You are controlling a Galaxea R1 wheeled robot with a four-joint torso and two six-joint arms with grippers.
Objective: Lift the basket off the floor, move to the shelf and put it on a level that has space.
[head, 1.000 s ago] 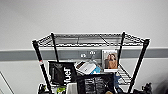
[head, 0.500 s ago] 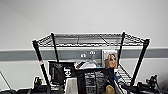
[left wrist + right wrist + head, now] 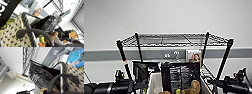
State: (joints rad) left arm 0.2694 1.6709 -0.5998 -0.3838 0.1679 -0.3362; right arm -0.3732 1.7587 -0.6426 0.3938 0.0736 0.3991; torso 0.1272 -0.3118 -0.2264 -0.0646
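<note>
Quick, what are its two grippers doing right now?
Left gripper: cannot be told; the cream woven basket's black loop handle lies close.
Right gripper: holding the basket's other black loop handle.

Head camera is facing the shelf [image 3: 174,42] frontally, top tier at mid-frame. Both wrist cameras are viewing the basket [image 3: 11,36] closely from opposite ends, sharing its black packet [image 3: 37,77].
</note>
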